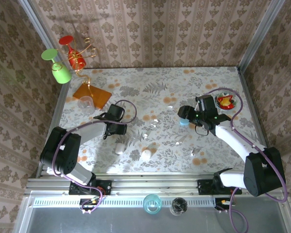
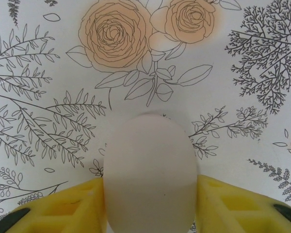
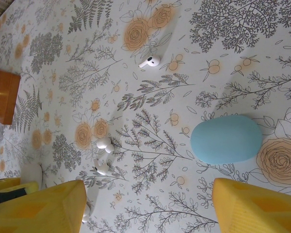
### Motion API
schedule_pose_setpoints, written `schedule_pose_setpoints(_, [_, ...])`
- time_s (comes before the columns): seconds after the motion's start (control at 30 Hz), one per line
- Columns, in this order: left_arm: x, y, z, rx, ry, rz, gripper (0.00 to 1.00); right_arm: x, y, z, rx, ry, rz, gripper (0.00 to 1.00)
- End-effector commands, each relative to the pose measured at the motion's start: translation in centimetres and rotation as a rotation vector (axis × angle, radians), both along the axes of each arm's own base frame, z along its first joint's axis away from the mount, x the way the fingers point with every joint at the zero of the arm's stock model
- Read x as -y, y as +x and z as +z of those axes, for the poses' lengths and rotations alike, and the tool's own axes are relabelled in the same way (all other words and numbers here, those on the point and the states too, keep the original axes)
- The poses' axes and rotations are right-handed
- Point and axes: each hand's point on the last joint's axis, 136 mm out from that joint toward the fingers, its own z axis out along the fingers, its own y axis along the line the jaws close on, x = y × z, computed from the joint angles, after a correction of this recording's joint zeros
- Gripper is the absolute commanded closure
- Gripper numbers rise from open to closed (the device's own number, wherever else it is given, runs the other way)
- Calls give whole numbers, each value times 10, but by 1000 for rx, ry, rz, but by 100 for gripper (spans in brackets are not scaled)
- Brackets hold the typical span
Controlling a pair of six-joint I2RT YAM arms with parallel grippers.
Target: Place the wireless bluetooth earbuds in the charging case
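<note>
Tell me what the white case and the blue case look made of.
The white case: likely matte plastic; smooth, even shell with no glare. The blue case: likely matte plastic or silicone-coated; uniform pastel colour, soft rounded edges, faint sheen only.

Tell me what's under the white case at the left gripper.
Floral tablecloth shows around the white case; the patch directly beneath is covered, so nothing there can be checked.

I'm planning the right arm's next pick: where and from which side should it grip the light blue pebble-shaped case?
Take the light blue pebble-shaped case across its narrower span, clamping its two long sides, coming down from above: it lies flat and is rounded, so the ends would likely slip. The open right gripper probably needs a wrist turn first.
</note>
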Motion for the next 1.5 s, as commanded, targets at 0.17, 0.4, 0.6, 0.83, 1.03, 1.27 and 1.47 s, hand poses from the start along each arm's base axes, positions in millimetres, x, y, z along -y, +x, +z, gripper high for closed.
schedule_pose_setpoints(0.17, [13,4,13,16,-21,-62,64,-5,4,16,33,18,19,30])
schedule_pose_setpoints(0.4, [46,7,50,125,-49,-266,66,-33,-1,32,54,111,141,30])
schedule_pose_setpoints(0.6, [85,-2,93,241,-209,-501,66,-66,-11,46,45,161,264,30])
schedule_pose_setpoints(0.83, [115,-22,111,340,-352,-731,66,-104,-19,49,0,222,391,30])
schedule_pose_setpoints(1.03, [134,-39,134,479,-451,-850,66,-127,-24,47,-27,238,472,32])
schedule_pose_setpoints(1.27, [141,-50,142,549,-428,-935,66,-155,-27,50,-44,295,555,33])
schedule_pose_setpoints(1.47, [144,-54,148,575,-437,-948,66,-175,-28,50,-61,325,608,34])
